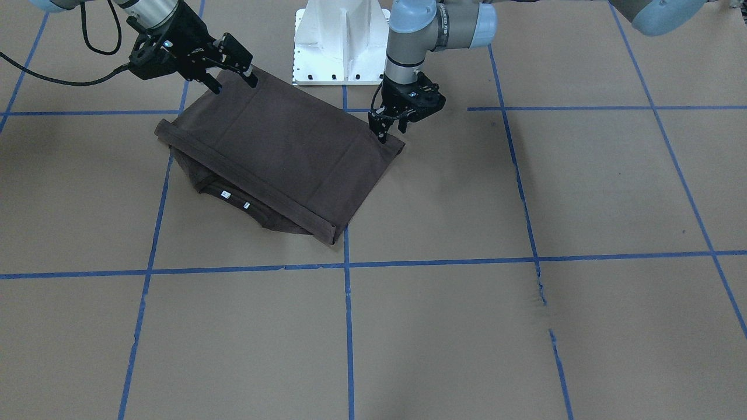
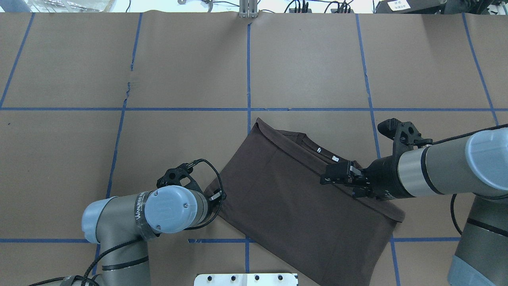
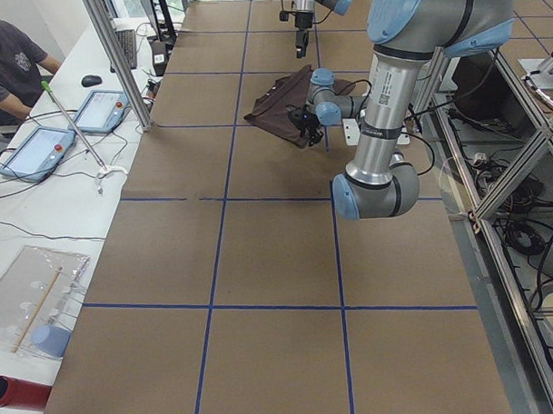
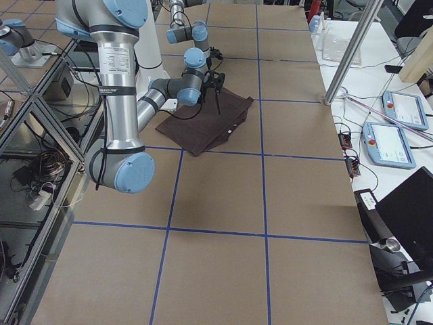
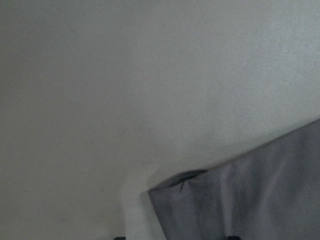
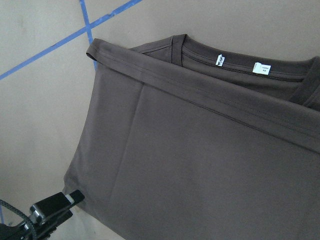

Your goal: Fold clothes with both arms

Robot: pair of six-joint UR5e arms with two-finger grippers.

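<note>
Soft, even light falls from above on the brown counter [image 1: 525,350], and the front-facing view shows no glare. Shadows are faint with blurred edges: a thin dark rim under the T-shirt [image 1: 280,146] toward 6 o'clock and a broad dim patch at 9 o'clock. In the overhead view a strip at 12 o'clock is blown out to white. The left wrist view is washed out, grey and out of focus. The right wrist view is sharp and evenly lit. The side views stretch toward their edges, where a metal post [image 3: 117,58] leans.
</note>
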